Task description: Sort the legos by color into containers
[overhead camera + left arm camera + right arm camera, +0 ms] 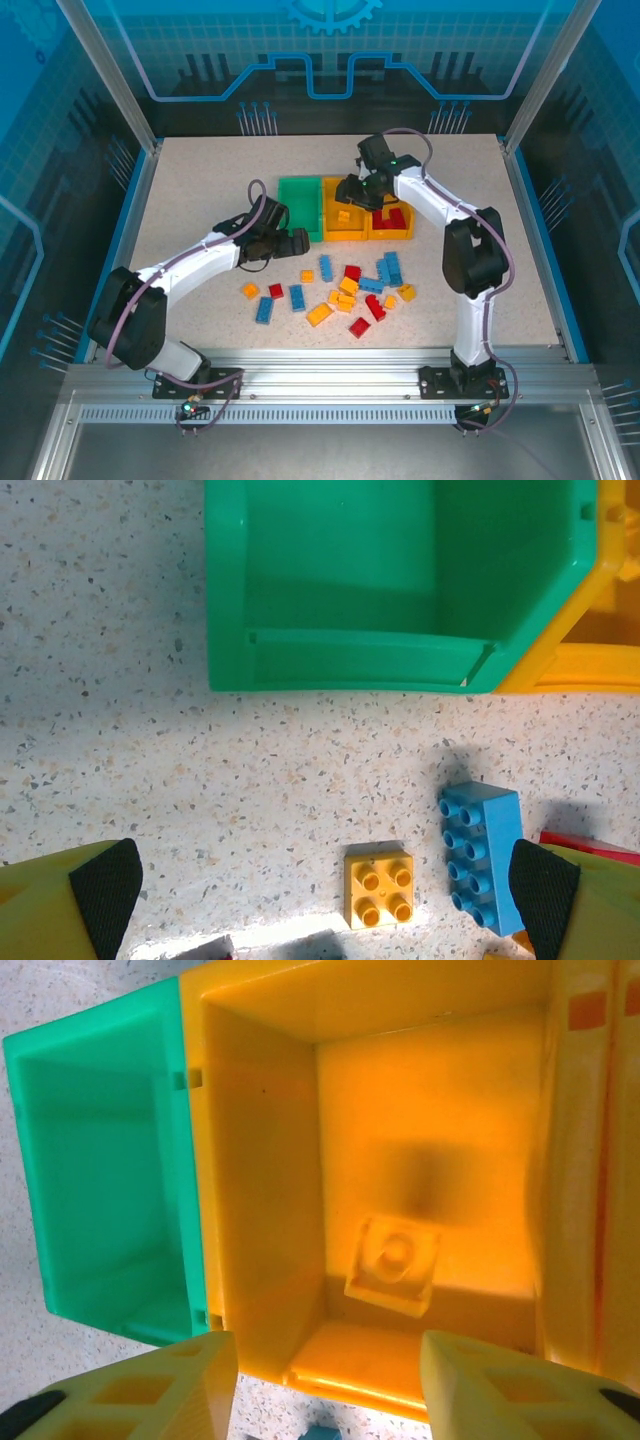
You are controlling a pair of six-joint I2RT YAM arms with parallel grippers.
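Three containers stand in a row: a green bin (300,205), a middle orange bin (345,228) and a right orange bin (391,235) with red legos (393,217) in it. My right gripper (352,190) hangs open over the middle orange bin (260,1160), where a yellow lego (392,1263) lies upside down on the floor, free of the fingers (150,1390). My left gripper (296,243) is open low over the table in front of the green bin (400,580). Between its pads (100,890) sit a yellow square lego (380,885) and a blue long lego (482,855).
Several red, blue and yellow legos (350,290) lie scattered on the speckled table in front of the bins. A red lego (590,845) shows by the left gripper's right pad. The green bin (90,1160) holds nothing that I can see. Blue rails edge the table.
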